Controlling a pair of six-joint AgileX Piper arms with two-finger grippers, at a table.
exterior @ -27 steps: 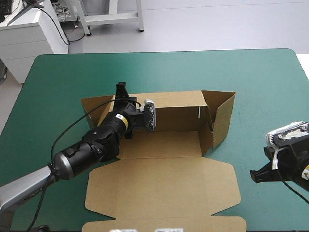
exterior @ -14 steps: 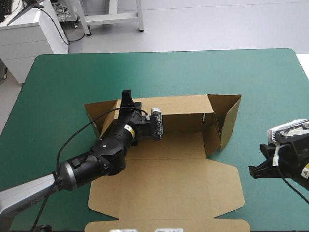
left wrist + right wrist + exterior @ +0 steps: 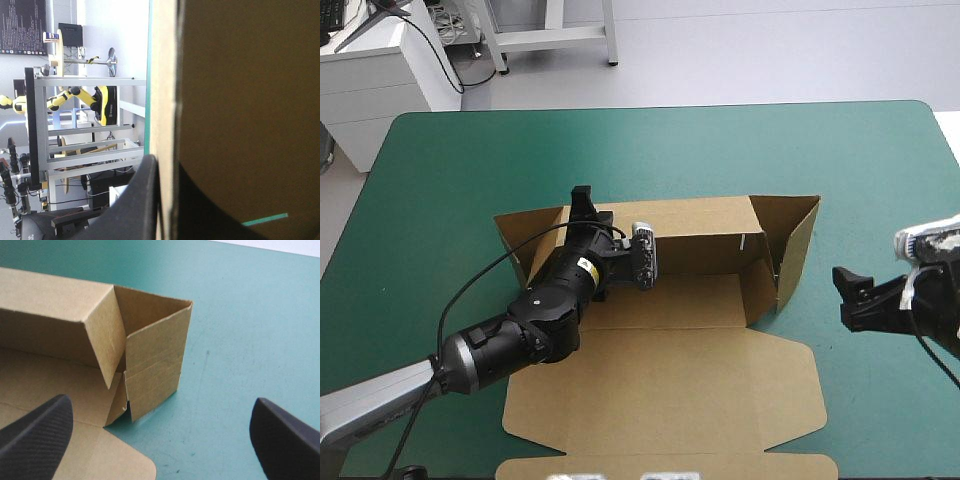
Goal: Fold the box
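Box (image 3: 670,300) sits mid-table on the teal-green cover (image 3: 470,160), its lid (image 3: 660,395) flat near me. My right gripper (image 3: 850,295) hangs wide open beside the side wall (image 3: 798,245), ready to push it, I think. Farther off, my left gripper (image 3: 582,200) pinches the back wall (image 3: 700,215), holding it up.

From my remote desk: the box (image 3: 670,390) sits at the middle of the counter (image 3: 470,160), walls raised on the far side, lid flat toward the near edge. My left gripper (image 3: 583,205) straddles the far wall by its left corner. My right gripper (image 3: 847,295) hangs well apart, right of the box.
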